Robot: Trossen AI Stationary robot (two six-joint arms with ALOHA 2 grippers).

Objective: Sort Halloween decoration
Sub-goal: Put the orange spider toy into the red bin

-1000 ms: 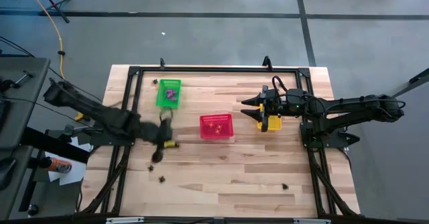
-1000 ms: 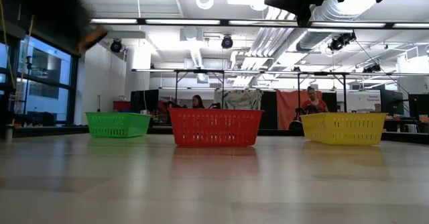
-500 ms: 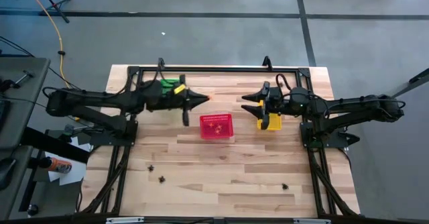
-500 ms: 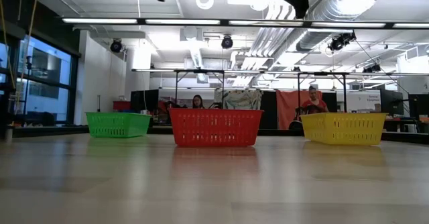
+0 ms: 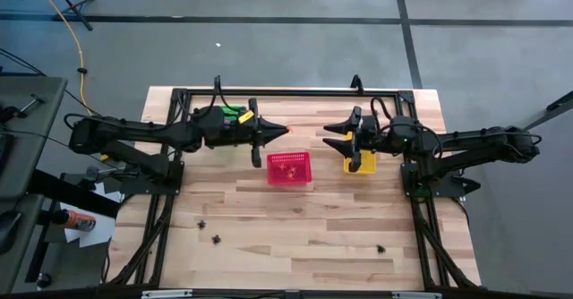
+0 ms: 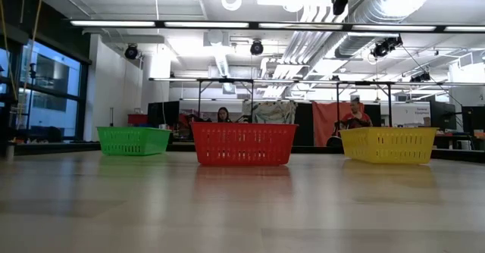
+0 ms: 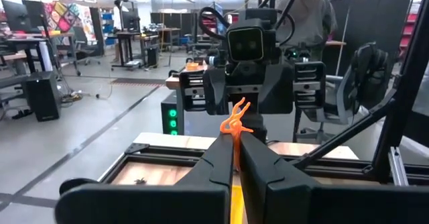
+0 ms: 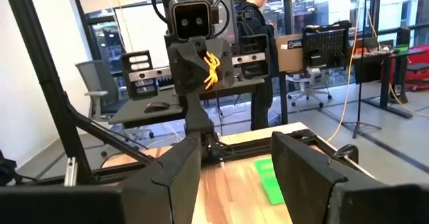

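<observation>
A wooden plank table (image 5: 295,218) is seen from above, with a red plastic mesh basket (image 5: 289,169) near its centre serving as the landmark. Small orange trinkets (image 5: 288,166) lie inside the red basket.

The left gripper (image 5: 285,131) hangs in the air just beyond the red basket's far-left corner, its jaws pressed together on a tiny orange spindly trinket (image 7: 234,123) (the left wrist camera shows it pinched between the two dark fingers (image 7: 218,158), its curled limbs sticking up above the tips). From the right wrist camera the same orange trinket (image 8: 210,68) shows at the front of the left arm.

The right gripper (image 5: 330,140) hovers to the right of the red basket, its fingers (image 8: 181,167) spread apart and holding nothing. Directly under that arm sits a yellow plastic mesh basket (image 5: 361,164).

A green plastic mesh basket (image 5: 229,113) lies to the left of the red basket, largely hidden beneath the left arm.

Three tiny dark trinkets rest on the table nearer the camera side than the red basket: two to its left (image 5: 204,222) (image 5: 216,239) and one to its right (image 5: 380,248).
</observation>
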